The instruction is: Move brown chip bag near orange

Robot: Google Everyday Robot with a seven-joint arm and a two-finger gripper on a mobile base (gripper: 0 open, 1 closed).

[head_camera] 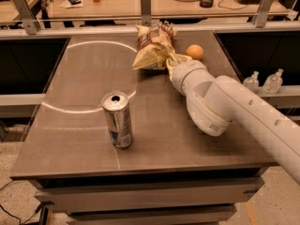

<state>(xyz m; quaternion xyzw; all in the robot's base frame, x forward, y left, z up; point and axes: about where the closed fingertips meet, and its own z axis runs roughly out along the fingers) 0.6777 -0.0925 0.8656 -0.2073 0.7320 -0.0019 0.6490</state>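
Observation:
The brown chip bag [153,46] lies crumpled at the far middle of the table, dark brown middle with pale yellow ends. The orange [195,52] sits just to its right, a short gap away. My gripper [171,61] is at the bag's near right corner, shut on the bag's yellow edge, between the bag and the orange. The white arm reaches in from the lower right and hides the fingertips partly.
A silver-and-blue drink can [117,120] stands upright at the front middle of the grey table [70,125]. Metal rail posts [146,6] run along the far edge. Two clear bottles [263,82] stand on a lower shelf at the right.

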